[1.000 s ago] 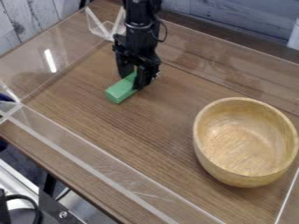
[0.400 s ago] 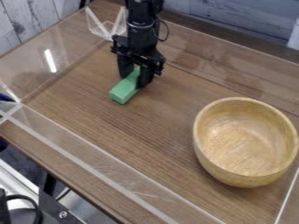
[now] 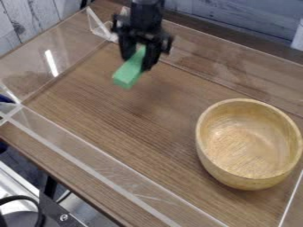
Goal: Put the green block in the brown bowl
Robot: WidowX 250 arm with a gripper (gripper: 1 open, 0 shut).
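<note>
The green block (image 3: 129,70), a small bright green bar, hangs tilted above the wooden tabletop at the upper left. My black gripper (image 3: 142,53) comes down from the top of the view and is shut on the block's upper end. The block's lower end sticks out below the fingers, with no contact to the table. The brown bowl (image 3: 250,143), large, round and of light tan wood, sits on the table at the right and has nothing inside it. The bowl lies well to the right of and nearer the camera than the gripper.
A clear plastic wall (image 3: 106,170) runs around the wooden table (image 3: 130,124), with a rim along the front and left sides. A whitish plank wall stands behind at the upper left.
The gripper has risen with the green block in it. The block lay on the table before and now hangs in the air, slightly blurred by motion.
</note>
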